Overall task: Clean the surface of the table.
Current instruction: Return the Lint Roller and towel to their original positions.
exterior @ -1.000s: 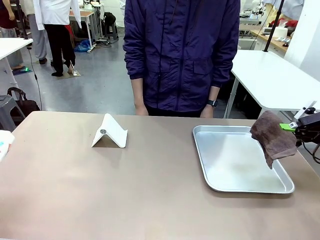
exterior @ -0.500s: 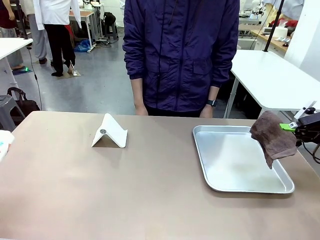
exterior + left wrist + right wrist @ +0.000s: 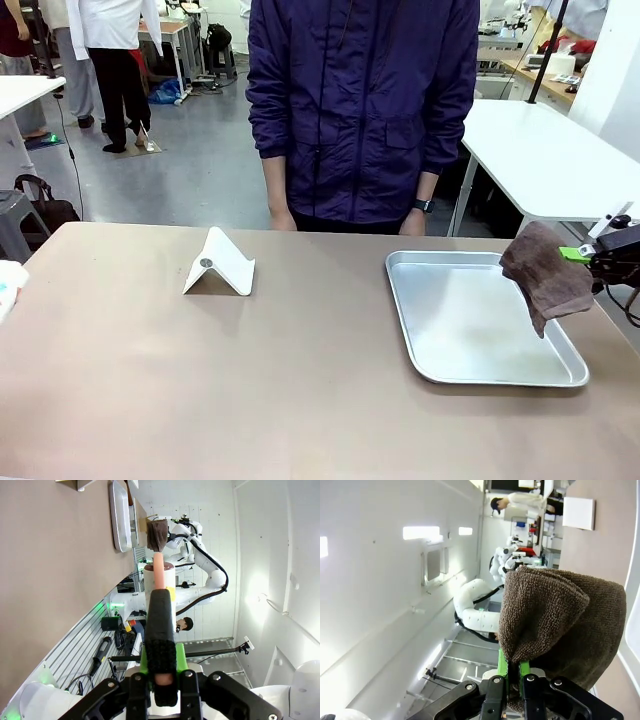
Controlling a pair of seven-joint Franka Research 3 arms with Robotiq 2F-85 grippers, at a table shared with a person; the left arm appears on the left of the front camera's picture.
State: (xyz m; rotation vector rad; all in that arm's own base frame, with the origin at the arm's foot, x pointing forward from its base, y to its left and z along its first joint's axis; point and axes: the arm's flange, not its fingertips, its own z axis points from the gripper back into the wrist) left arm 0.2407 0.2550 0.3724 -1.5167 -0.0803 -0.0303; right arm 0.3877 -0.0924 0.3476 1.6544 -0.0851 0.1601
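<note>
Table (image 3: 300, 380): wide matte brown-beige top that carries everything else; a person in a dark purple jacket (image 3: 362, 110) stands at its far edge.
Tray (image 3: 440, 335): shiny silver metal, lying flat on the right part of the table, its inside bare.
Cloth (image 3: 545, 272): brown terry towel, folded and hanging over the tray's right rim; from the right wrist it bulges just above the finger pads (image 3: 506, 666).
Stand (image 3: 220, 263): small white folded piece, tent-shaped, on the table's left-centre, well apart from the tray.
Right gripper (image 3: 578, 254): at the table's right edge beside the tray; jaws clamped together on an edge of the cloth, green pads pinching the fabric so the rest droops free.
Left gripper (image 3: 160, 645): held off the table's side; jaws closed on a long black thing with a pinkish end.
Object at left edge (image 3: 8, 280): a white thing partly cut off by the frame; cannot tell what it is.
</note>
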